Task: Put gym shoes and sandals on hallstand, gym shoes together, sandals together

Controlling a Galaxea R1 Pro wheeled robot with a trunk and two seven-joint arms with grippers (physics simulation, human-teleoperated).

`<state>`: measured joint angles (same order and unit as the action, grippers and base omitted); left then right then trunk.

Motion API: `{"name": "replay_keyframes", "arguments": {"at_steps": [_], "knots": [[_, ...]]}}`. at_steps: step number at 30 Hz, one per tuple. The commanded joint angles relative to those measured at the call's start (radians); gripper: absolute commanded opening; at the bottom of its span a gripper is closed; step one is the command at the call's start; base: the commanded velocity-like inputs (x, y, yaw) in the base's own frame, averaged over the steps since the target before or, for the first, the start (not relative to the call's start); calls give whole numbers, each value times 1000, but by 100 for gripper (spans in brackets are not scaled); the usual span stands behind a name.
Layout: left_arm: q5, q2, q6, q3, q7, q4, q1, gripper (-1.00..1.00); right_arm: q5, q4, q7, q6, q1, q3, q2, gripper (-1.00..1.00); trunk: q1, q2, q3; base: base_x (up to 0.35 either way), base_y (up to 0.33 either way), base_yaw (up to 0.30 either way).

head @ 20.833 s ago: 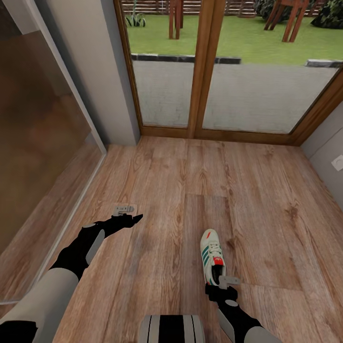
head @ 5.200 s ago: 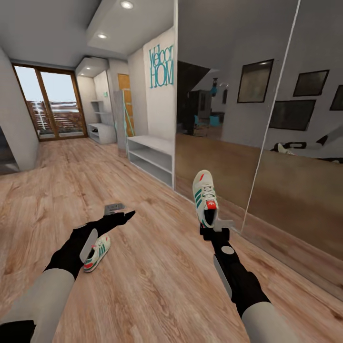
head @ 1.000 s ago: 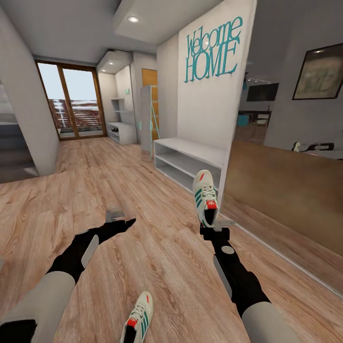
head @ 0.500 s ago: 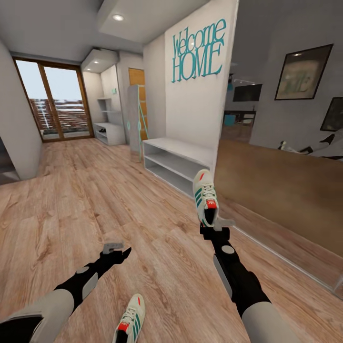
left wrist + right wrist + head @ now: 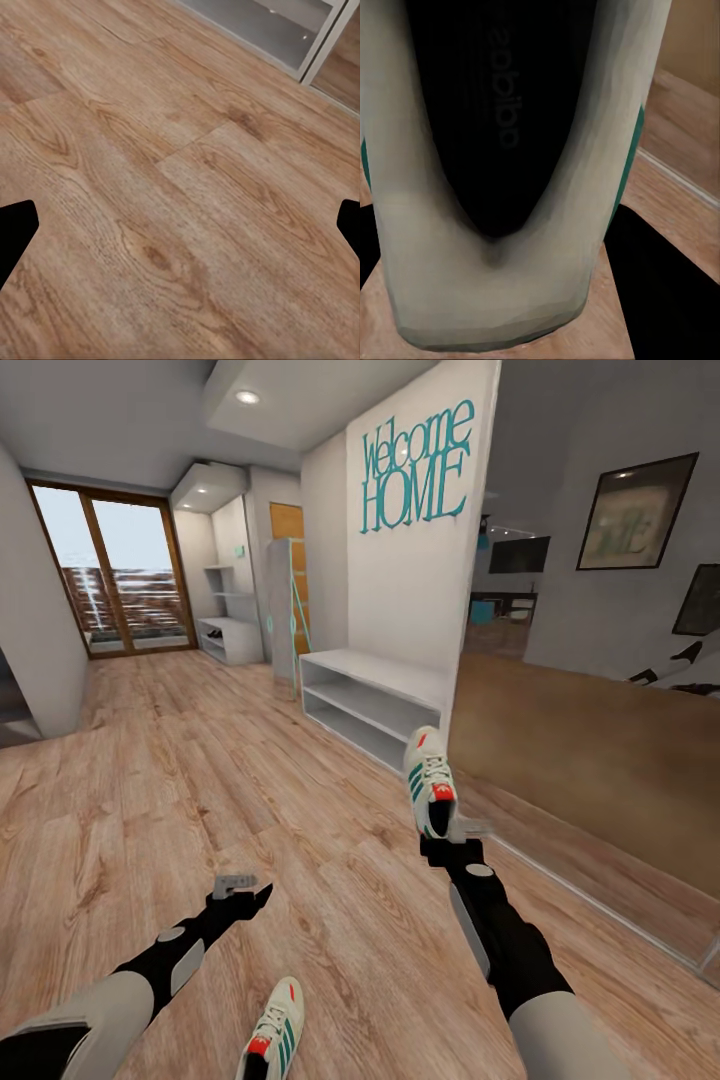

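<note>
Floor: light brown wood planks (image 5: 172, 217), strong grain and knots, plank seams running diagonally.
Left gripper (image 5: 180, 225): two black fingertips (image 5: 16, 229) poke in at opposite edges, spread wide apart, nothing between them but floor.
Far corner: pale grey-white shelf unit (image 5: 285, 26), open low level, its corner post meeting the floor.

Wood-plank floor (image 5: 200, 780), white wall w/ teal "Welcome HOME" lettering (image 5: 415, 465), glass doors (image 5: 110, 580) at far end.

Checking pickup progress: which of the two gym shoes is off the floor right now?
The gym shoe gripped by its heel in the right hand, toe pointing away. The other gym shoe lies on the corridor floor near the left hand.
</note>
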<state>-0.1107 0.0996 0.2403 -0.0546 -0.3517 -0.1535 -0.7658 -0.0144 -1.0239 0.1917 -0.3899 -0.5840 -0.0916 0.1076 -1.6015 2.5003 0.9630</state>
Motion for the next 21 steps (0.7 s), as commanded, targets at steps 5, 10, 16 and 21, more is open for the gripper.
{"name": "replay_keyframes", "arguments": {"at_steps": [5,10,16,21], "knots": [[-8,-2,0,-4,-9,2,1,100,14,-127,6,-34,0,-2,0,-100,0,0,3,0,0,0],[-7,-1,-1,-4,-9,8,4,100,16,-153,6,-39,0,-2,-1,-100,0,0,6,0,0,0],[-7,0,1,-5,-9,32,12,100,16,-154,6,-40,0,-2,-1,-100,0,0,6,0,0,0],[-7,0,2,-4,-9,37,14,100,17,-154,6,-40,0,-2,-1,-100,0,0,6,0,0,0]]}}
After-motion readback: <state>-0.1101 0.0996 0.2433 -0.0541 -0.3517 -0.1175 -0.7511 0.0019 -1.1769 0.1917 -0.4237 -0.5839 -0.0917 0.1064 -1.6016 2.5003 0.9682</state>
